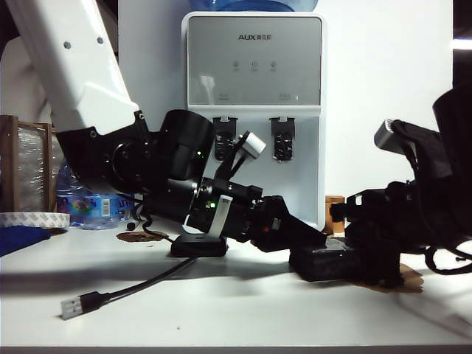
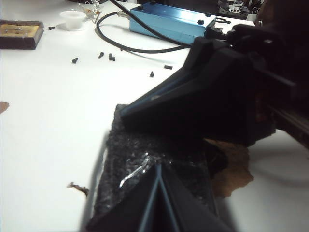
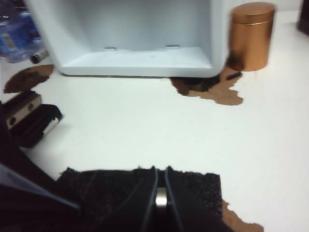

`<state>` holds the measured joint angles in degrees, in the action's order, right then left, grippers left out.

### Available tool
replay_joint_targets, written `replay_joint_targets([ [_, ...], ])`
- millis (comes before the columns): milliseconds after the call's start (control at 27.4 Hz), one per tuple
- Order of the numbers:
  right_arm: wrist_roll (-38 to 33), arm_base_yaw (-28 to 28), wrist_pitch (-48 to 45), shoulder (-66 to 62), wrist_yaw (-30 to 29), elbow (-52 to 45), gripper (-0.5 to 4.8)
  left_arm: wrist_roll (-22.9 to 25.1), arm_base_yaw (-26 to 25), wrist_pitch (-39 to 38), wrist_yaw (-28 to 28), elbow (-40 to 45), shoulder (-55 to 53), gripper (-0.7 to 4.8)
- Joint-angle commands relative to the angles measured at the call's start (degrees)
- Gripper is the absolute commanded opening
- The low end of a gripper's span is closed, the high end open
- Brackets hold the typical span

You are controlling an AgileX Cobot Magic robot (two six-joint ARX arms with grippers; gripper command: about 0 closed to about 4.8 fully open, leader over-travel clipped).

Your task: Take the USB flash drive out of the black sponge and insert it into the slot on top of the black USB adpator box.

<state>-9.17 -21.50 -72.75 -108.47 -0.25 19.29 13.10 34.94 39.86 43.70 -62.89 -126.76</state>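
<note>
The black sponge (image 3: 193, 191) lies on the white table right of centre, with both grippers on it. My right gripper (image 3: 161, 170) comes in from the right and is shut on a small silver piece, the USB flash drive (image 3: 161, 197), at the sponge's far edge. My left gripper (image 2: 158, 169) reaches across from the left and rests shut on the sponge (image 2: 130, 145). A silver glint sits by its tips. The black USB adaptor box (image 1: 199, 245) lies left of the sponge, under the left arm. Its cable ends in a plug (image 1: 74, 306). The slot is hidden from this low angle.
A white water dispenser (image 1: 254, 110) stands just behind the work area, with a copper can (image 3: 250, 35) beside it. A blue box (image 2: 169, 21), a cable and loose screws (image 2: 101, 55) lie further off. A tape roll (image 1: 33, 219) and a bottle (image 1: 88, 203) sit at far left.
</note>
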Motion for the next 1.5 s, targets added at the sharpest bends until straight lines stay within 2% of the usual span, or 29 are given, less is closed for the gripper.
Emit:
replay_joint_targets([
  [37, -0.2, -0.2, 1.5, 0.1, -2.1, 0.0, -0.04, 0.4, -0.2, -2.5, -1.2, 0.3, -0.6, -0.05],
  [256, -0.3, -0.2, 1.0, 0.1, -2.4, -0.1, -0.04, 0.4, -0.2, -2.5, -1.2, 0.3, -0.6, -0.05],
  [438, -0.7, -0.2, -5.2, 1.0, -2.5, -1.4, -0.04, 0.4, -0.2, -2.5, -1.2, 0.3, -0.6, -0.05],
  [913, -0.6, 0.2, -4.6, 13.6, -2.3, -1.4, -0.04, 0.4, -0.2, -2.5, -1.4, 0.3, -0.6, -0.05],
  [1022, -0.6, 0.9, -2.2, 20.2, -2.4, -1.3, -0.04, 0.3, -0.6, -1.3, -6.8, 0.3, -0.5, -0.05],
  [1096, -0.6, 2.1, 0.1, 23.1, -3.2, -0.9, -0.04, 0.1, -1.0, 0.1, -8.5, 0.3, -0.2, -0.05],
  [1242, 1.6, 2.4, 3.6, 28.2, -3.4, 0.2, -0.04, -5.7, -3.2, 4.2, -10.4, 0.3, 2.4, -0.05],
  [1351, 1.9, 2.4, 4.3, 30.6, -3.4, 1.3, -0.04, -10.2, -4.3, 4.8, -11.4, 0.3, 5.3, -0.05],
  [1497, 2.7, 2.4, 10.3, 35.8, -4.3, 5.9, -0.04, -15.0, -6.0, 4.8, -11.4, 0.3, 12.1, -0.05],
])
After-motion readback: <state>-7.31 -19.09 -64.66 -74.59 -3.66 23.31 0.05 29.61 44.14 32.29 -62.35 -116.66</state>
